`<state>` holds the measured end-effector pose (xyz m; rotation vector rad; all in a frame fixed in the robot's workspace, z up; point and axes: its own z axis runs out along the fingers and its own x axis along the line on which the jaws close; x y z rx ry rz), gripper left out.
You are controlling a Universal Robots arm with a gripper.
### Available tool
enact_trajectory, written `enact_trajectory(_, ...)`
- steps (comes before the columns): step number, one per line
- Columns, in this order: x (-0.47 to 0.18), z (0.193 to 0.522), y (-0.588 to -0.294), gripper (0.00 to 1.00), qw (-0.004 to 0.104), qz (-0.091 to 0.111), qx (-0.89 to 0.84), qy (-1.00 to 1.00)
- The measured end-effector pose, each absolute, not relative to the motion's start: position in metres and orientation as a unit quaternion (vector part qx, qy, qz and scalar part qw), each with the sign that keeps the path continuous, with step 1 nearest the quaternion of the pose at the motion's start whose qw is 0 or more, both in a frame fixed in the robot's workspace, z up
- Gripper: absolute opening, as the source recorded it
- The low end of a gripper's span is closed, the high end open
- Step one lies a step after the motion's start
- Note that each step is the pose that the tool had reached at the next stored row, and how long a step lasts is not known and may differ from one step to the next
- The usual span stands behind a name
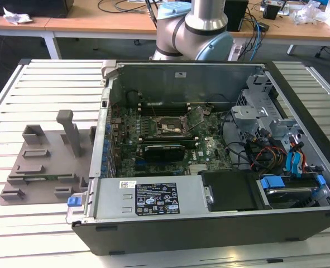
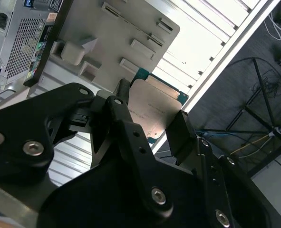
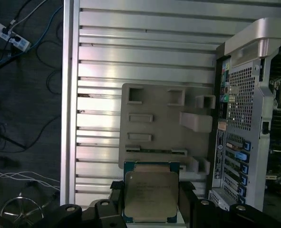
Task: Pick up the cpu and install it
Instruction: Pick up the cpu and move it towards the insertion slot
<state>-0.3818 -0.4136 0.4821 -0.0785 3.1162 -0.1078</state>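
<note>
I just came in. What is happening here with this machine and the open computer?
The robot arm's black pincer grips a small flat square cpu, silvery on top with a green edge, between its two fingers. In both wrist views the chip is held above the slatted metal table, close to the grey plastic tray. The open black computer case lies beside that tray in the exterior view; the chip is not yet in the dark square motherboard socket.
</note>
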Motion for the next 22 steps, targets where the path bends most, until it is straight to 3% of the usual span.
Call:
enact_trajectory(7,-0.382,0.487,-0.413,0.55,0.011,-0.036,-0.025,0.999)
enact_trajectory(12,-0.382,0.487,-0.413,0.55,0.012,-0.016,-0.025,1.0)
enact_trajectory(22,-0.367,0.469,-0.413,0.55,0.012,-0.016,-0.025,0.999)
